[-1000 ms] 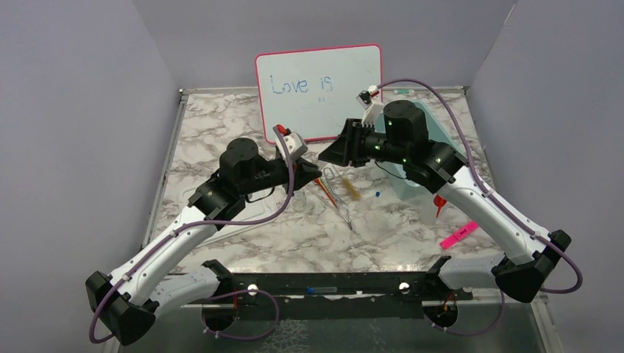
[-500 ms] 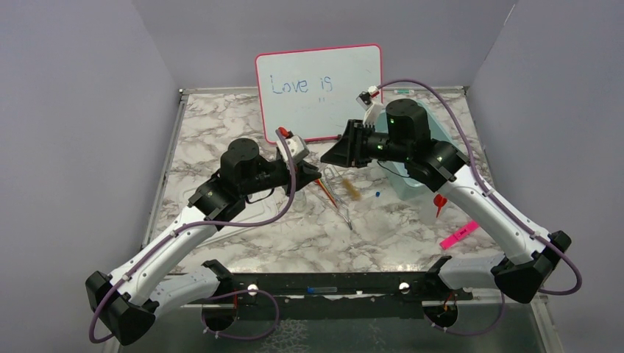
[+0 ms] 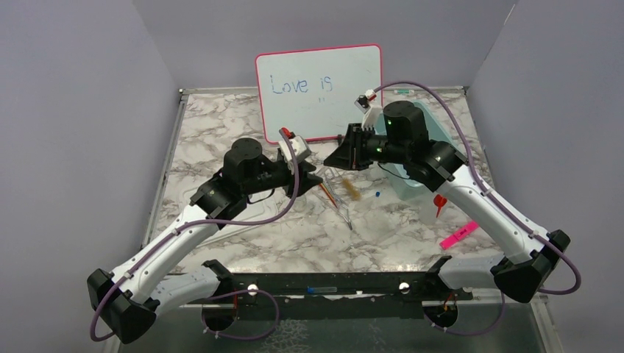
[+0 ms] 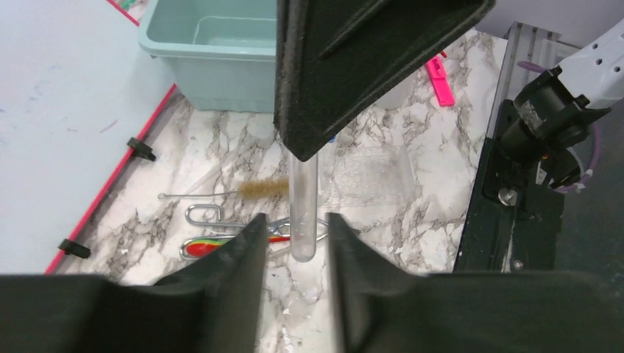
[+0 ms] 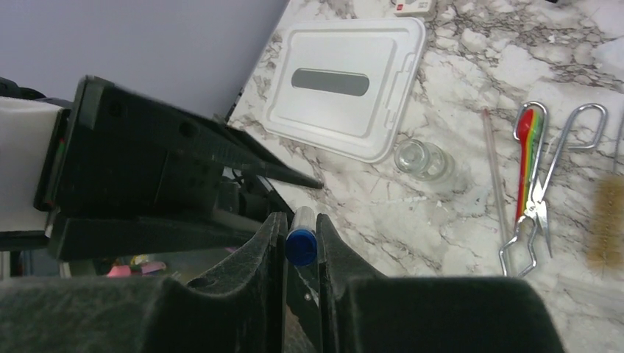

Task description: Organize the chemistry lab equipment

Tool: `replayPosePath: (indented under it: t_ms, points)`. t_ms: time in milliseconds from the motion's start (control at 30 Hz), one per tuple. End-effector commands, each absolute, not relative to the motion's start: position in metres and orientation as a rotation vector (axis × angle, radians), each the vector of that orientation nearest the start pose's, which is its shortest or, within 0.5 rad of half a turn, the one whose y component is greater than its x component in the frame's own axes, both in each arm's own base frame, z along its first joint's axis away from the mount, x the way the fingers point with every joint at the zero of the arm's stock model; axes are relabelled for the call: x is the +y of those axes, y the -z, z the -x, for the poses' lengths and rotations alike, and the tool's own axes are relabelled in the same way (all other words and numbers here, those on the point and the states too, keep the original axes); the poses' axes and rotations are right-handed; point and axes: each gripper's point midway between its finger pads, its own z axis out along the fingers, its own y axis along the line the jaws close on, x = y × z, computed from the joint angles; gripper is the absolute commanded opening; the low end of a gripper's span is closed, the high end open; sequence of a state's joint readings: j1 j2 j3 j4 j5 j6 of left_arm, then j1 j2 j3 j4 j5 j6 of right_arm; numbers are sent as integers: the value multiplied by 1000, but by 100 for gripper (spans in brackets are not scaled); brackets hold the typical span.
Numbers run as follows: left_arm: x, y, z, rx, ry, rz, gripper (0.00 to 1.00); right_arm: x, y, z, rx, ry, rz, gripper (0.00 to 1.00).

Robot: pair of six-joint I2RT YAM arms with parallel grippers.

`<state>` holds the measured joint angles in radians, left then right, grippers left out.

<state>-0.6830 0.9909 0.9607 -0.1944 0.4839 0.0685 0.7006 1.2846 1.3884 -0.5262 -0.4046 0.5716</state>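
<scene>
A clear test tube (image 4: 303, 206) with a blue cap (image 5: 302, 246) hangs in the air between the two arms. My right gripper (image 5: 301, 220) is shut on its capped end. My left gripper (image 4: 294, 220) is open around the tube's round bottom, with a gap on each side. The two grippers meet nose to nose over the table's middle, left gripper (image 3: 316, 176) and right gripper (image 3: 330, 156). Below lie a wire brush (image 4: 254, 189), metal tweezers (image 5: 548, 191), a rainbow-striped red spoon (image 5: 528, 158), a thin rod (image 5: 497, 176) and a small clear beaker (image 5: 423, 160). A red funnel (image 3: 439, 201) stands beside my right arm.
A teal bin (image 4: 213, 51) sits under my right arm at the back right. The pink-framed whiteboard (image 3: 318, 81) leans on the back wall. A white lid (image 5: 342, 84) lies at the left and a pink marker (image 3: 458, 234) at the front right.
My left jaws have parted off the test tube. My right jaws have narrowed onto its capped end. Both arms have stayed nearly in place.
</scene>
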Motion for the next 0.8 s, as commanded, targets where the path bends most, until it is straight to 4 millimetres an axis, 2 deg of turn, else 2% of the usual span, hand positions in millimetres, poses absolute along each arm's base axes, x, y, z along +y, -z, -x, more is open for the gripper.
replayPosePath:
  t_ms: [0, 67, 200, 267, 400, 500, 667, 767]
  points:
    - [-271, -293, -216, 1608, 842, -966, 56, 286, -307, -237, 2150, -987, 400, 13]
    - [-266, -283, -215, 1648, 833, -942, 64, 267, -295, -247, 2139, -848, 354, 13]
    - [-259, -267, -215, 1725, 828, -866, 69, 212, -265, -262, 2166, -511, 206, 13]
    - [-256, -261, -215, 1764, 832, -818, 71, 187, -252, -262, 2177, -384, 136, 13]
    - [-254, -253, -216, 1818, 852, -739, 71, 157, -226, -254, 2188, -264, 45, 11]
    - [-254, -249, -215, 1832, 863, -724, 71, 148, -211, -249, 2199, -241, 1, 9]
    - [-252, -251, -216, 1815, 853, -711, 71, 150, -190, -244, 2234, -265, -42, 7]
    - [-251, -252, -216, 1806, 846, -704, 72, 141, -174, -242, 2231, -213, -91, 7]
